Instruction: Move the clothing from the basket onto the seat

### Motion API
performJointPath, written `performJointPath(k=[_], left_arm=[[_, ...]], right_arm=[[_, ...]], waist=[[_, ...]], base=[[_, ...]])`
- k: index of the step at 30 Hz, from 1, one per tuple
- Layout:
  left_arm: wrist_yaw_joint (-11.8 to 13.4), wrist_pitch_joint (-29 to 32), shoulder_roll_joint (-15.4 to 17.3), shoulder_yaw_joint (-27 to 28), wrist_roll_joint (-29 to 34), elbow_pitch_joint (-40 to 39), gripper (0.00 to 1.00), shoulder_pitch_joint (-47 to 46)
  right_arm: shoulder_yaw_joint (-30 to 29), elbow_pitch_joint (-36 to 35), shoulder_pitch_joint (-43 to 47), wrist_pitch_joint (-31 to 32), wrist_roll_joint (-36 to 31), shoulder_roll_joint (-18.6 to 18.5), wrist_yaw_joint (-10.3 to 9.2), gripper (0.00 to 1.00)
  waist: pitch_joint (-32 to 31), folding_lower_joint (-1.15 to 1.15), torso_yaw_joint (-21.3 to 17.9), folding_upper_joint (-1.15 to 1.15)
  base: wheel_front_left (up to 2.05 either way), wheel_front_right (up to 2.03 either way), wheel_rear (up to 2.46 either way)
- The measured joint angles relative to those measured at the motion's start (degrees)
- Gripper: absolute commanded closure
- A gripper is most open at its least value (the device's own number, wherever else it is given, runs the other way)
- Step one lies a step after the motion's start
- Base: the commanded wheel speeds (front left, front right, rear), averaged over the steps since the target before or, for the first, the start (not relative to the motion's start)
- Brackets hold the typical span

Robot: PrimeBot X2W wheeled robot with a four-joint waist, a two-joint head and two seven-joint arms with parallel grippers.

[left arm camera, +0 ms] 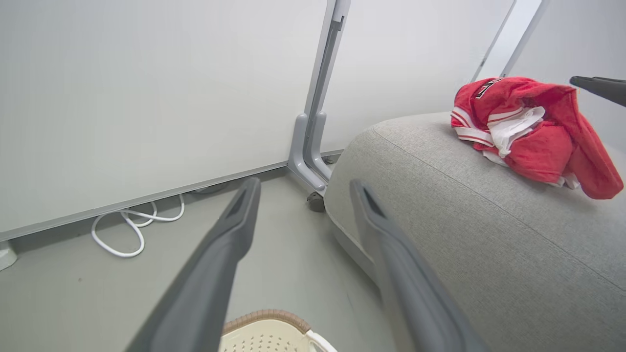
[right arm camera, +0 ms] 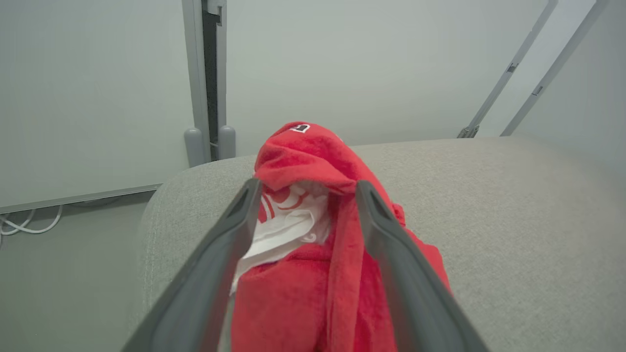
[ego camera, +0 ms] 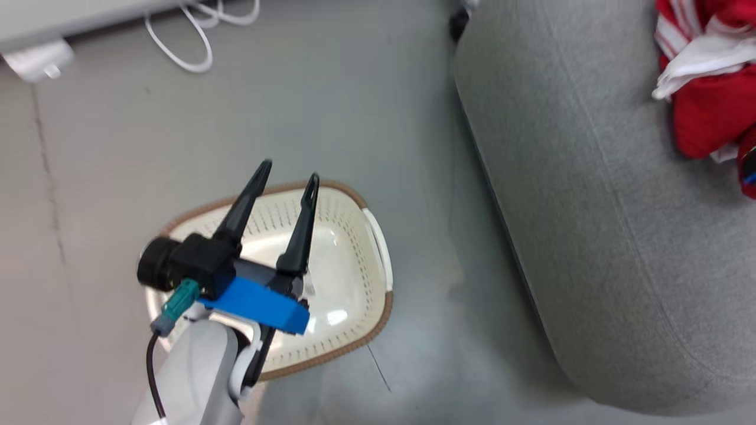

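The floor (ego camera: 295,88) is smooth and grey. A white cable (ego camera: 183,53) lies in loops by the pale wall (left arm camera: 146,98). A grey metal post (left arm camera: 318,98) stands up beside the big grey seat (ego camera: 590,206). The basket (ego camera: 354,236) sits on the floor, near the seat but not touching it. The clothing (ego camera: 709,88) lies in a red bunch with white bits on top of the seat, at the far right of the head view.

The left arm comes up from the bottom of the head view. Its left pincer (ego camera: 289,169) hangs over the basket with its two fingers spread wide, and it holds nothing. The right pincer (right arm camera: 308,185) points at the clothing on the seat. Its fingers are wide apart, one on each side of the red cloth, and the cloth is not pinched.
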Motion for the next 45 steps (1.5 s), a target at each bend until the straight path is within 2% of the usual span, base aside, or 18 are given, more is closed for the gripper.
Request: performJointPath(k=[1,6,14,19,24,30,45], left_arm=[[0.0,0.0,0.0,0.0,0.0,0.0,0.0,0.0],[0.0,-0.01,-1.86,3.75,-0.56,1.02,0.0,5.4],[-0.01,0.0,-3.25,8.09,-0.64,1.8,0.0,10.92],[0.0,-0.01,-4.27,11.88,-0.12,1.89,0.0,13.96],[0.0,-0.01,-4.64,13.95,0.21,2.0,0.0,15.73],[-0.01,0.0,-5.05,16.68,1.08,2.65,0.0,18.24],[-0.01,-0.01,-5.64,17.97,1.16,3.55,0.0,20.48]], right_arm=[[0.0,0.0,0.0,0.0,0.0,0.0,0.0,0.0],[4.17,-8.6,8.06,2.83,1.11,1.47,0.0,0.0],[7.16,-19.84,18.63,6.37,2.08,4.44,-0.01,0.0],[8.76,-29.36,27.41,8.56,1.57,7.79,0.0,0.0],[8.82,-33.56,32.31,9.18,0.85,10.46,0.0,0.0],[9.94,-36.3,38.43,8.61,0.19,14.58,0.0,0.0],[9.04,-34.5,43.33,5.31,-1.49,17.26,-0.01,0.0]], waist=[[0.0,0.0,0.0,0.0],[-7.71,0.0,1.98,0.0],[-14.98,-0.01,4.92,0.0],[-19.11,-0.01,8.38,0.0],[-21.22,-0.01,10.5,0.0],[-23.97,-0.01,13.28,0.0],[-25.78,0.0,15.18,0.0]], base=[[0.0,0.0,0.0],[0.0,0.0,0.0],[0.0,0.0,0.0],[0.0,0.0,0.0],[0.0,0.0,0.0],[0.0,0.0,0.0],[0.0,0.0,0.0]])
